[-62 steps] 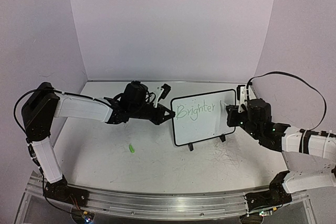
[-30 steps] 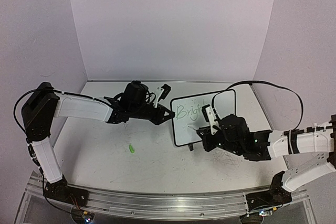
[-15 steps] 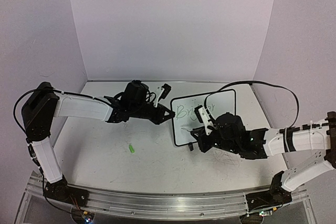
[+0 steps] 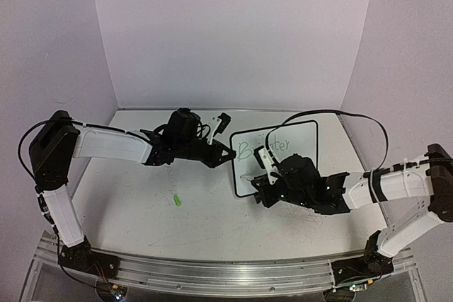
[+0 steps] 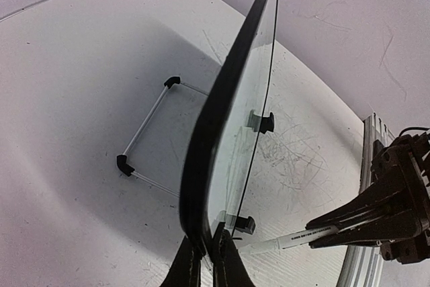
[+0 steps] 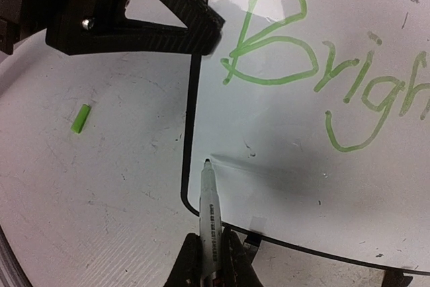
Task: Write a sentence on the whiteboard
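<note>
Two arms share this job. On the left, the left gripper (image 4: 225, 155) is clamped shut on the left edge of the whiteboard (image 4: 306, 139). The left wrist view shows its fingers pinching the black frame above its middle, so the board stands nearly upright on its little feet, leaning back slightly. A small green cap (image 4: 176, 201) lies on the table (image 4: 127, 196) in front of that arm, well apart from everything else.

The board sits mid-table, a bit right of centre, its long axis running left to right. The sentence (image 4: 260, 148) so far is one green word, "Brighter", along the upper part. The lower half looks bare.

Further right, the right gripper (image 6: 210, 260) is closed around a marker (image 6: 210, 213), which points up and away from it at the board face. The tip sits in the board's lower left corner, just inside the frame and below the big "B" (image 6: 269, 45). I cannot tell whether it presses on the surface or hangs just off it.

That corner placement is what matters, I think. All the free writing space lies to the right of the tip, along the board's length, so a second line would have to run rightward under the first word. The right arm does the writing and the left only steadies. A hard push from the pen could tip the board back against that single pinch.
</note>
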{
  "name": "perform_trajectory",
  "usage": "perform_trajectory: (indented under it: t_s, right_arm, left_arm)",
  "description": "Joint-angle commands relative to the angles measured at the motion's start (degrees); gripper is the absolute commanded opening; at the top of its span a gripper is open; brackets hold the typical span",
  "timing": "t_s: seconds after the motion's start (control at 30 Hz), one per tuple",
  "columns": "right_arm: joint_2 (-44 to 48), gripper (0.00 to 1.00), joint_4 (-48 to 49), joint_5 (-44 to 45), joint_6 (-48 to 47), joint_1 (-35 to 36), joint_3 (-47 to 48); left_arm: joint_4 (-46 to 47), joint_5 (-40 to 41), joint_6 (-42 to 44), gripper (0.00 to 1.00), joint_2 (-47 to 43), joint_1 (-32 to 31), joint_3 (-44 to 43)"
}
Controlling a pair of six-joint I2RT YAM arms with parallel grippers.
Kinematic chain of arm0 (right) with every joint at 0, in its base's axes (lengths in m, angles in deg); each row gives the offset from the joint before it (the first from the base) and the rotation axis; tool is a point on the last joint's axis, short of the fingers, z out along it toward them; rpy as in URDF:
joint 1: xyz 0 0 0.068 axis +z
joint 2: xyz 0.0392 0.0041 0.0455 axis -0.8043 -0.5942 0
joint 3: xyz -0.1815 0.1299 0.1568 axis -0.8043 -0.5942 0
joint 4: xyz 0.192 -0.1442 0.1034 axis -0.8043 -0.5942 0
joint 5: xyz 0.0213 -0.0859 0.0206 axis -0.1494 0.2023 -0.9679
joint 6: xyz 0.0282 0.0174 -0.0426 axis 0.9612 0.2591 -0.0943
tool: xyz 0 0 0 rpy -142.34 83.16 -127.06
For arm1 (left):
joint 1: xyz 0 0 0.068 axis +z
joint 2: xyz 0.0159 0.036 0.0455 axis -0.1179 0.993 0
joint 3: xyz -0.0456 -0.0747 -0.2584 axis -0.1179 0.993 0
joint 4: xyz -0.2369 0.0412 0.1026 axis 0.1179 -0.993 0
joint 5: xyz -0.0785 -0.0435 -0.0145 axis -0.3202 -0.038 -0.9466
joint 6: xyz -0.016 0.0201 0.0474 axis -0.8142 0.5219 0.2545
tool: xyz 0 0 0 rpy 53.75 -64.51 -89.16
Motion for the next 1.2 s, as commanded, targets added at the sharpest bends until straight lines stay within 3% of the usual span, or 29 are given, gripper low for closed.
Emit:
perform_trajectory:
  t_s: [0.0,1.17]
  right_arm:
    - [-0.72,0.00,3.40,1.73,1.04,0.39,2.91]
    - [-2.79,0.00,1.52,4.78,5.59,1.28,0.37]
  left_arm:
    - [-1.06,4.13,1.72,0.00,0.20,0.54,-2.33]
    - [-1.17,3.88,1.74,0.00,0.30,0.55,-2.54]
